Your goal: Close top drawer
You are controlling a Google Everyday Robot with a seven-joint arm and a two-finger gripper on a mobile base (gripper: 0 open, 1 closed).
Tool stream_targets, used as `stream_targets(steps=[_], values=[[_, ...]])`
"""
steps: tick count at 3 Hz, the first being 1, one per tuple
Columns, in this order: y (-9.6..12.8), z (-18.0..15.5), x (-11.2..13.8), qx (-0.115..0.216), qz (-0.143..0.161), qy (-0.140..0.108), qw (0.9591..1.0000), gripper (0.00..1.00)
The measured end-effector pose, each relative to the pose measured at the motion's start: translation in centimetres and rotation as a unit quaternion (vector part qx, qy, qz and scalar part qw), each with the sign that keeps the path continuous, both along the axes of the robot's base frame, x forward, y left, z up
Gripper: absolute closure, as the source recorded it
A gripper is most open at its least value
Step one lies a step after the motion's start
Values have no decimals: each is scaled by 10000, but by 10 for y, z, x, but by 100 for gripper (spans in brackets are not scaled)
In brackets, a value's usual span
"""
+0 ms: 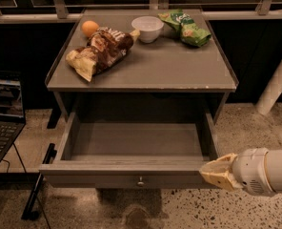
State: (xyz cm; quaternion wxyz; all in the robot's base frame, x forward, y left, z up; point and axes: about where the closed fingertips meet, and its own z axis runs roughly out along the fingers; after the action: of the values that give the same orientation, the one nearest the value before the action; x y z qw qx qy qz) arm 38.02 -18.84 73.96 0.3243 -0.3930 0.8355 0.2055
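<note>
A: One drawer in shot, right? Where's it at?
B: Yes, the top drawer (136, 140), under the surface (179, 68), pulled well out toward the camera. Grey wood, wide and deep, side walls and plain grey floor showing. Flat front panel, small round metal knob (140, 181) at its centre.
A: End effector?
B: End effector (211, 173) at lower right, on a white arm (265, 171) that enters from the right edge. Tan fingers drawn together into a wedge, gripping nothing. Tip is at the right end of the drawer's front panel and looks to be touching it; well apart from the knob.
A: Surface?
B: Grey top with raised side lips. Orange (89, 28) back left, just beside a crumpled brown snack bag (100, 51) lying on its side. White bowl (147, 28) back centre, upright, touching or just beside the bag's far end, can't tell. Green snack bag (185, 27) back right, near the bowl.
A: Room?
B: Speckled stone floor (255, 128). Open laptop (3, 123) at the left edge. White post (276, 85) leaning at right. Metal rail (255, 15) behind the surface, dark beyond it.
</note>
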Motion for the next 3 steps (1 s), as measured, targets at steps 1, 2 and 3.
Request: stream_targets(steps=[1,2,3], values=[[-3,-19,-5,208,-143,-85,9996,100],[-7,-76,-12,669,-554,-86,9962,100],[-10,-150,-2,1013,-923,155,9904,100]])
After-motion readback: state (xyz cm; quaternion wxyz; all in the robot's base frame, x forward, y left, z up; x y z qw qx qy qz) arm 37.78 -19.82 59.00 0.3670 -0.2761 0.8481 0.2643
